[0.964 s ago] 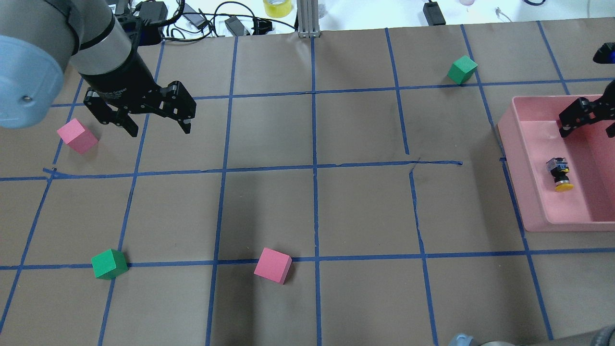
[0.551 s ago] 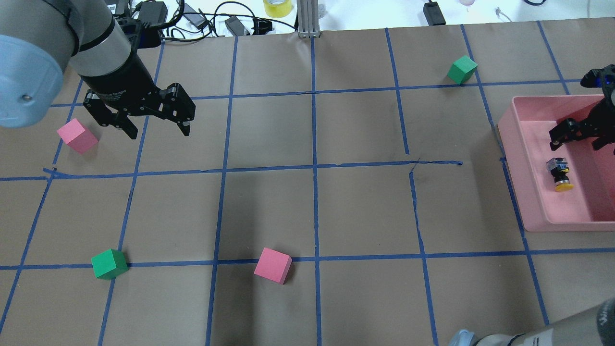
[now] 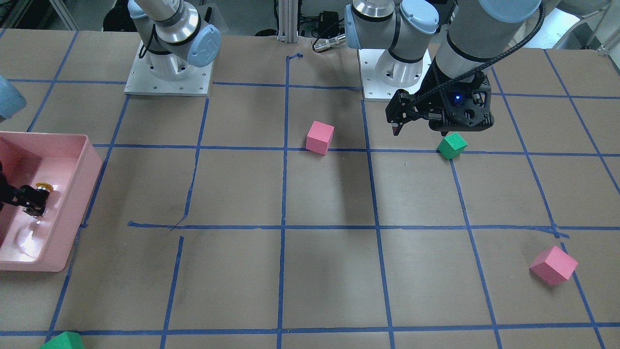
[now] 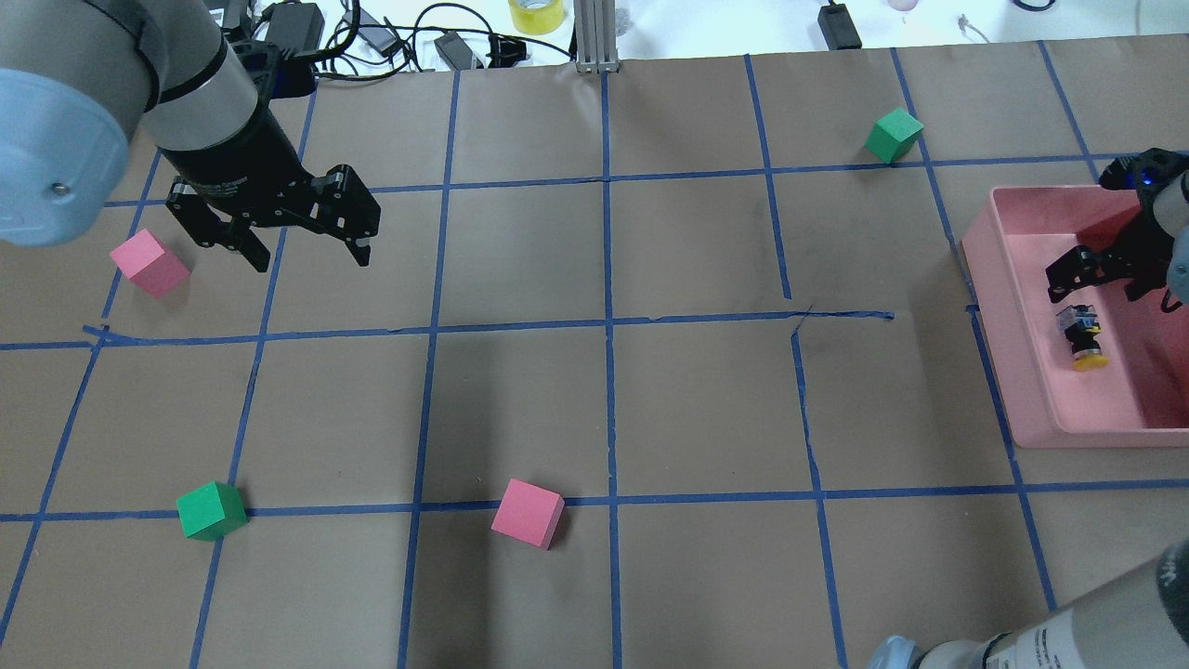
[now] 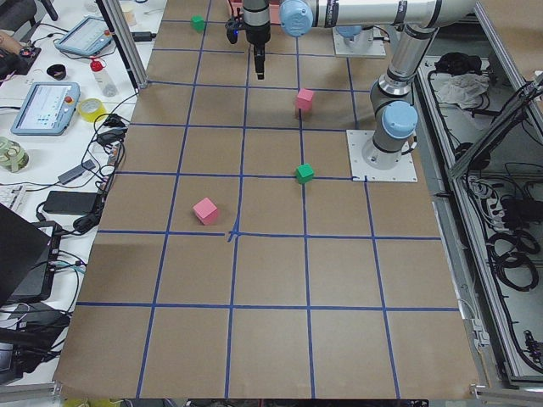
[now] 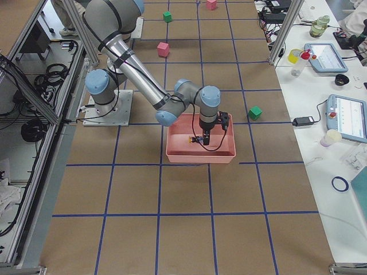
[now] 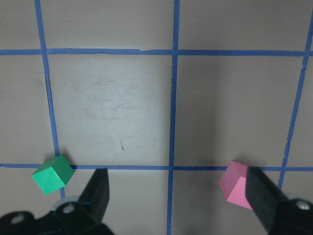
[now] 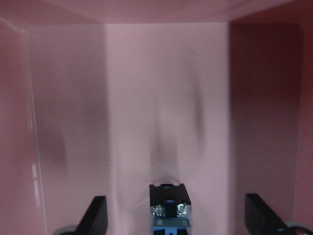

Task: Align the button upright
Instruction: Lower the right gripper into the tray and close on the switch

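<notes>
In the overhead view the button [image 4: 1080, 336] lies on its side on the floor of a pink bin [image 4: 1012, 353] at the table's [image 4: 697, 418] 3 o'clock edge. Its yellow cap points to 6 o'clock and its grey base to 12. The bin's wall stands near at its 9 o'clock, and a green cube [image 4: 894, 135] sits outside at the bin's 11 o'clock. The right tool [image 4: 1105, 283] has slid from the bin's 1 o'clock corner to just off the button's 12 o'clock, while the button has not shifted. The left tool [image 4: 308, 255] hangs about where it was, fingers spread and bare, with a pink cube [image 4: 149, 263] at its 9 o'clock. The front-facing view shows little more than the yellow cap beside the right tool's black fingers. In the right side view that tool points down inside the bin. The left wrist view shows both fingers wide over the taped table. The right wrist view has the button's grey base at 6 o'clock between widely parted fingers [image 8: 98, 218], neither touching it.
</notes>
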You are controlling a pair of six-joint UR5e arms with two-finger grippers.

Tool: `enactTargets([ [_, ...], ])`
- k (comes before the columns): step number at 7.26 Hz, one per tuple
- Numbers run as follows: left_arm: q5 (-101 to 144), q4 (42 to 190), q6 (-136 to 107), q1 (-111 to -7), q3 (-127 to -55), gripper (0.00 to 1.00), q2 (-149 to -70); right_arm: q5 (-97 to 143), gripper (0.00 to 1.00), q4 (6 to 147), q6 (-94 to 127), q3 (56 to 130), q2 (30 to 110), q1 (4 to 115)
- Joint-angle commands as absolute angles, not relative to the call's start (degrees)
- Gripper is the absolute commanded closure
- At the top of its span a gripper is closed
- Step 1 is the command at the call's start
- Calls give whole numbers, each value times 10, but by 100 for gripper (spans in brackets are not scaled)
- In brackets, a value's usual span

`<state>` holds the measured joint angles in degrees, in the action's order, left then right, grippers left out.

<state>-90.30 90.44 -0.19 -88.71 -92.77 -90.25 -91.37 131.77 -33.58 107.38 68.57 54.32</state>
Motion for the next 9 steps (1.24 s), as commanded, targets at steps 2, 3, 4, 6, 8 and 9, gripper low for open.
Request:
enactTargets([
  [2,-903,898,-2,-888,-927,0,-906,-913,0,1319,-343,1074,672,543],
  [3,-904,899,-2,-887,-927,0,-906,-913,0,1319,-343,1075,670,543],
  [4,-903,898,-2,-887,-925,0,-905,-911,0,1319,-343,1075,668,543],
  [6,-905,897,30,-886,-926,0,-907,-910,0,1321,-343,1084,660,543],
  [8,-903,896,29,-886,-925,0,-907,-917,0,1332,-343,1085,656,543],
  [9,-906,897,29,-886,-925,0,-904,-917,1,1335,-344,1085,652,543],
])
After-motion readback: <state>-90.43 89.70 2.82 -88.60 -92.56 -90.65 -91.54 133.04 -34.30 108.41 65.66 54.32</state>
